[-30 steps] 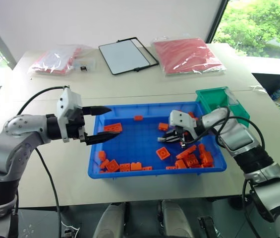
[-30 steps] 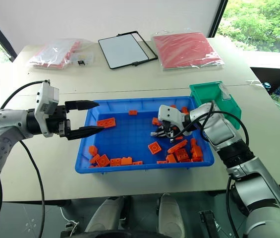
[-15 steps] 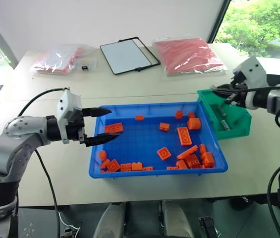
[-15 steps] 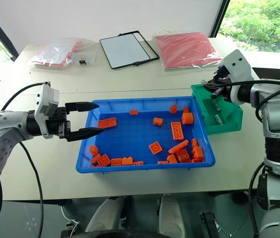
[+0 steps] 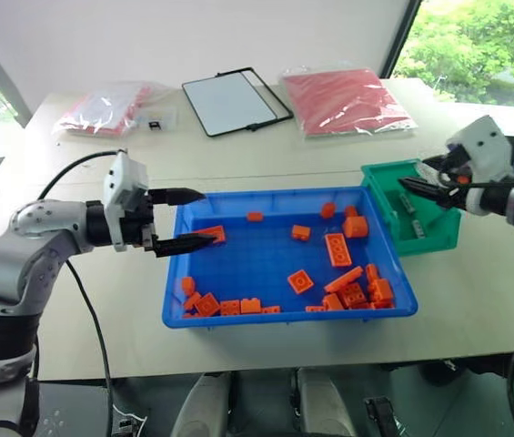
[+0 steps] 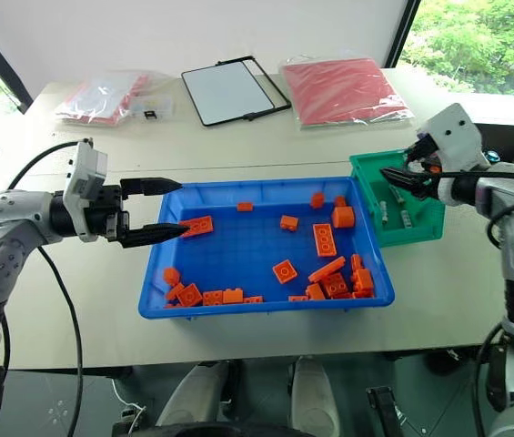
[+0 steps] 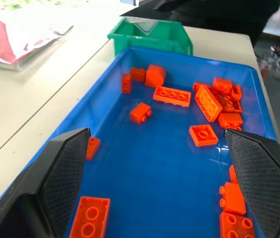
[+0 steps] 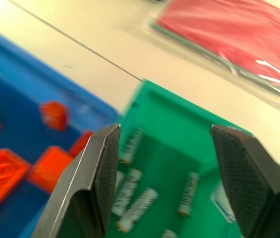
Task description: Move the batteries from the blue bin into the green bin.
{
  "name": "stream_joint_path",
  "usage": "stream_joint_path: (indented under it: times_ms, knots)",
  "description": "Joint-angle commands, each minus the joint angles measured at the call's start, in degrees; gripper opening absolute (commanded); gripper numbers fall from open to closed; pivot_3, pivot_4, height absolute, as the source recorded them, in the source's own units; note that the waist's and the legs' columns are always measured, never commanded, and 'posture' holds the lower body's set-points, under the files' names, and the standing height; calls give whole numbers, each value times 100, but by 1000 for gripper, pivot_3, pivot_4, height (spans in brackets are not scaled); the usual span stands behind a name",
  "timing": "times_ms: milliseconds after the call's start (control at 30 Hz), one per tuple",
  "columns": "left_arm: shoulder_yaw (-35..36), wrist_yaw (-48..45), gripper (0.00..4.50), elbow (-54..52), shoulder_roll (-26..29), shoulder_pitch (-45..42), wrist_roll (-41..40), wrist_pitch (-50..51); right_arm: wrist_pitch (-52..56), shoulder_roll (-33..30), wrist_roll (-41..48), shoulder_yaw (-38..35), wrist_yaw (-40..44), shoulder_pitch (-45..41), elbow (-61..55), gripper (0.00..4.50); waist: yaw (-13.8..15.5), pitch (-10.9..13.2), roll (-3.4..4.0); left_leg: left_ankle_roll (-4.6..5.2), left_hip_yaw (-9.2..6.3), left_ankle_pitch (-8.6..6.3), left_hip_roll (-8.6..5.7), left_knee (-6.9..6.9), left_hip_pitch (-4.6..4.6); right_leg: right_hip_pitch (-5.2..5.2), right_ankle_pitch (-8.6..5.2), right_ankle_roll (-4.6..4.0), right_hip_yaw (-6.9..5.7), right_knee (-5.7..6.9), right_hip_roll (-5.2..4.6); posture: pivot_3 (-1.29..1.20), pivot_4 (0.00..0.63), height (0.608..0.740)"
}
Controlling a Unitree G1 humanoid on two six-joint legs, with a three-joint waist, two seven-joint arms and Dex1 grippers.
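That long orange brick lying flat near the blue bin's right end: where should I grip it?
Come from above and close across the long orange brick's narrow width, at mid-length. It lies flat, and the blue bin's floor looks bare along both long sides, so the fingers should fit there.

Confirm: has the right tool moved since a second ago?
Yes. The right tool has left the blue bin, where it was low among the orange bricks, and now hangs open over the green bin, batteries beneath it.

2 bins (image 5: 411, 208), 2 grippers (image 5: 186, 218), approx 5 batteries (image 8: 188, 193)
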Motion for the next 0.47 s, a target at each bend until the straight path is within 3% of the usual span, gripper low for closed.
stream_joint_path:
  times_ms: [33,233,467]
  knots:
    - [443,-44,4500,-17,215,-68,-261,163,374,-398,974,-1386,1143,1104,-912,2970,43,0,-3,2,-1,-1,1,0,0,3,0,0,-1,-3,1,0,150,735]
    - [692,-336,4500,58,524,213,-322,196,-56,-248,1093,-2906,1964,3261,-1058,2970,66,-1,-3,4,5,-3,2,12,18,33,-4,-5,-2,-14,-2,0,150,735]
    - [720,-535,4500,55,646,349,-295,137,-550,-120,1250,-2994,1868,3632,-931,2970,41,-1,-2,3,9,-4,20,5,49,65,-13,-22,1,-41,1,0,150,735]
